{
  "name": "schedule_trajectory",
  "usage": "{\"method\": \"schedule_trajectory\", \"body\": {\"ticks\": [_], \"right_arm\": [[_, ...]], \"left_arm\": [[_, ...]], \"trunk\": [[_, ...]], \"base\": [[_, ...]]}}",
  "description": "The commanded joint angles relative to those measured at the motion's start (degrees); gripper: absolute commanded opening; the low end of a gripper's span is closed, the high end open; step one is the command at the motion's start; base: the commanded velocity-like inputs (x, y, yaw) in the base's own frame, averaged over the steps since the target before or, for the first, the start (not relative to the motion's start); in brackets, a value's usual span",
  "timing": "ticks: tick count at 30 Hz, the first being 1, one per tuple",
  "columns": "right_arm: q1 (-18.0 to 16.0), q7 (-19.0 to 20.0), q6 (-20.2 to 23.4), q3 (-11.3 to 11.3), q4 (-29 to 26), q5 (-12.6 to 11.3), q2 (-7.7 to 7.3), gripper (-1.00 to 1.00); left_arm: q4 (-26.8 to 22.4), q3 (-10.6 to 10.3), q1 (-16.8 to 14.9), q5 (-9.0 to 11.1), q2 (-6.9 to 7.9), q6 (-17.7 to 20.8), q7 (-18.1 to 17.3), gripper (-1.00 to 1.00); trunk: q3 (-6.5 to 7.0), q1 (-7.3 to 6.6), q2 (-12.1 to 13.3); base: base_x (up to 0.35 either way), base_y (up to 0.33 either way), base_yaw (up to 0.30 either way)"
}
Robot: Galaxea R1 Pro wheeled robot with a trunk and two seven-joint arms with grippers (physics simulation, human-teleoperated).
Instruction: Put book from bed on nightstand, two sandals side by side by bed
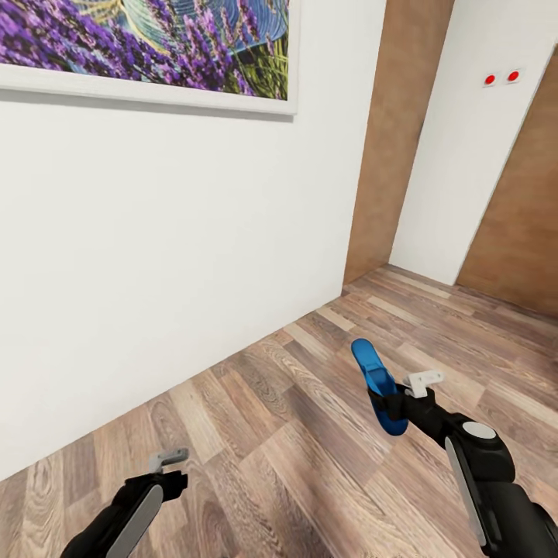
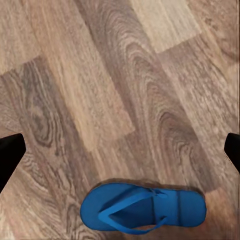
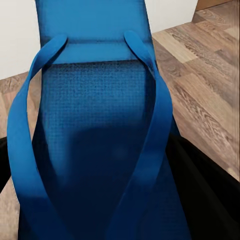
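My right gripper [image 1: 390,408] is shut on a bright blue sandal [image 1: 372,375] and holds it above the wood floor, its free end pointing up and away from me. In the right wrist view this sandal [image 3: 95,125] with its blue straps lies close against the camera, between the black fingers [image 3: 207,192]. A second blue sandal [image 2: 142,207] lies flat on the floor below my left gripper [image 2: 120,152], which is open, its fingertips [image 2: 10,155] far apart and empty. The left gripper [image 1: 172,482] hangs low at the front left. The book, the bed and the nightstand are out of view.
A white wall [image 1: 155,271] with a lavender painting [image 1: 147,46] stands close ahead and to the left. Brown wood panels [image 1: 399,116] and a white wall section with two red dots [image 1: 501,77] are at the right. Plank floor [image 1: 310,403] stretches right and forward.
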Motion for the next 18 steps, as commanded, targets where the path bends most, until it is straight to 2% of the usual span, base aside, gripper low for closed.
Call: {"method": "schedule_trajectory", "body": {"ticks": [1, 9, 18], "right_arm": [[-0.05, 0.44, 0.22, -0.04, -0.06, 0.58, 0.01, -1.0], [-0.05, 0.44, 0.24, 0.04, -0.05, 0.59, 0.01, -1.0], [-0.05, 0.44, 0.24, 0.06, -0.05, 0.65, 0.01, -1.0]], "left_arm": [[-0.09, -0.23, -0.03, 0.58, 0.08, 0.05, 0.6, 1.0], [-0.08, 0.06, -0.03, 0.59, 0.23, -0.01, 0.29, 1.0], [-0.08, 0.14, -0.03, 0.89, -0.1, 0.27, 0.06, 1.0]], "trunk": [[-0.03, -0.01, -0.02], [0.17, -0.01, -0.02], [0.4, -0.01, -0.02]], "base": [[0.0, 0.023, -0.263], [-0.029, 0.013, -0.263], [-0.259, 0.006, -0.263]]}}
